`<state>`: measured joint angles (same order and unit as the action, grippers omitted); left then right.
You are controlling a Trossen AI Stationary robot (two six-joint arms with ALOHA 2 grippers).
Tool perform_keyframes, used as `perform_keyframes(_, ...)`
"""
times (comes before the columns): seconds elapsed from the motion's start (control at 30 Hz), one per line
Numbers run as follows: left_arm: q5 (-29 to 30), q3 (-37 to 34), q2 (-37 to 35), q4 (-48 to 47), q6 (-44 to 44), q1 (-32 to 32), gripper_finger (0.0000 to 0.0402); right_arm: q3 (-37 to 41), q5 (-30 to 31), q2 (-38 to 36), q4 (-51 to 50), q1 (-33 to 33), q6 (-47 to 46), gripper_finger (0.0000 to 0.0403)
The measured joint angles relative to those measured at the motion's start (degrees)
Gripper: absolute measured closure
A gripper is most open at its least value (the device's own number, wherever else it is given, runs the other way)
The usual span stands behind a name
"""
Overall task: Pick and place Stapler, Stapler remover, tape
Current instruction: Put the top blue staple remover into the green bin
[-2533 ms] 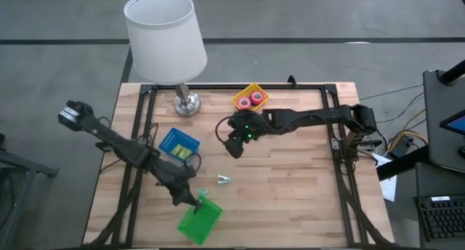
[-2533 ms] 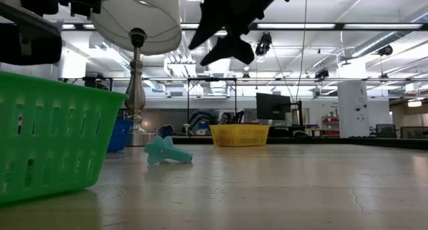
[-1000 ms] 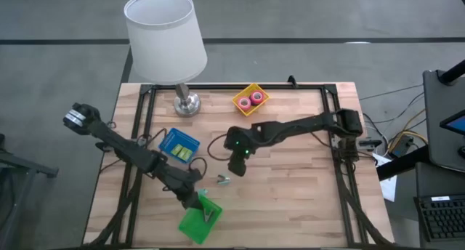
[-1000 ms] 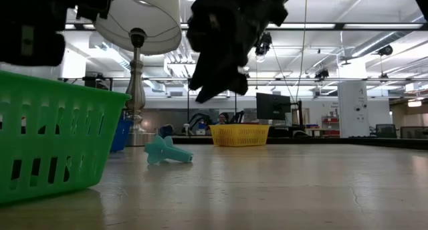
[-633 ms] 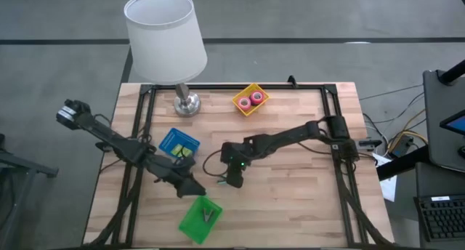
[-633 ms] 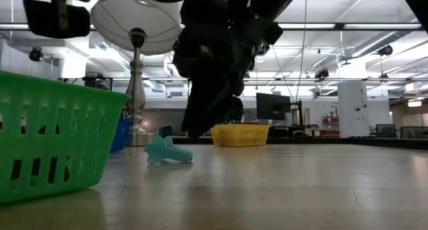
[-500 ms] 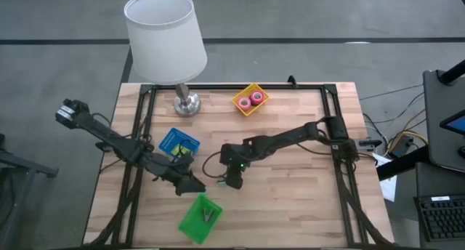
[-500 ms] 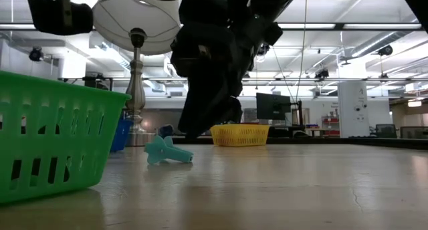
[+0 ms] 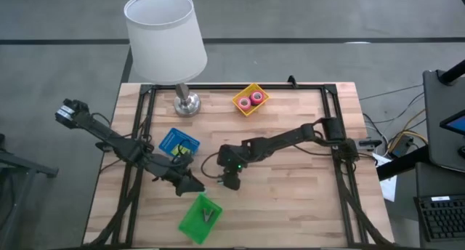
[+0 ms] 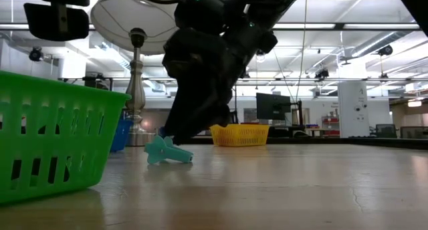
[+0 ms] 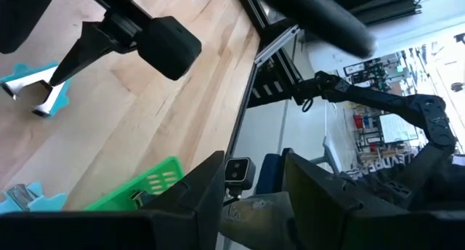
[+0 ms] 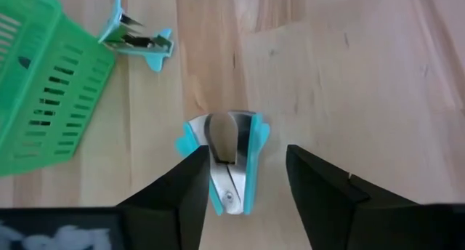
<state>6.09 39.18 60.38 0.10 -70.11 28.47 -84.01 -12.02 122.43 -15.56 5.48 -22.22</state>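
On a wooden table (image 9: 290, 199), the right gripper (image 12: 242, 179) straddles a teal staple remover (image 12: 229, 161), fingers apart and not yet gripping; closing off-centre could flick it away.

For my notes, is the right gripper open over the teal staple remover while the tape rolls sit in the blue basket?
No: the high view shows the tape rolls in the yellow basket; the right gripper is open over the teal staple remover.

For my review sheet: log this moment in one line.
right gripper: open, straddling teal staple remover | left gripper: open, beside green basket | remover on table, ungrasped
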Motion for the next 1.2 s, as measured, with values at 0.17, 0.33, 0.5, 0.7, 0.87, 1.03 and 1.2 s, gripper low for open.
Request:
perform_keyframes(0.17, 0.0, 0.0, 0.0, 0.0, 0.0, 0.0, 0.0252, 0.0, 0.0, 0.0, 1.4, 0.0, 0.3, 0.0231)
perform_keyframes(0.33, 0.1, 0.0, 0.0, -0.1, 0.4, 0.0, 0.0252, 0.0, 0.0, 0.2, 1.4, 0.0, 0.4, 0.0255)
perform_keyframes(0.5, 0.4, 0.0, 0.0, -0.2, 0.4, 0.0, 0.0252, 0.1, 0.0, 0.4, 1.4, 0.0, 1.0, 0.0275)
perform_keyframes(0.7, 0.5, -0.1, 0.0, -0.2, 0.5, 0.0, 0.0252, 0.1, 0.0, 0.9, 2.3, -0.1, 1.9, 0.0288)
perform_keyframes(0.87, 0.5, -0.1, 0.0, -0.2, 0.5, 0.0, 0.0252, 0.1, -0.5, 1.6, 2.5, -0.1, 0.1, 0.0303)
perform_keyframes(1.03, 0.6, -0.1, 0.0, -0.2, 0.5, 0.0, 0.0252, 0.0, -0.5, 1.6, 2.5, -0.1, 0.0, 0.0325)
perform_keyframes(1.2, 0.9, -0.1, 0.0, -0.2, 0.8, 0.0, 0.0252, 0.0, -0.6, 1.6, 2.5, -0.2, -0.1, 0.0358)
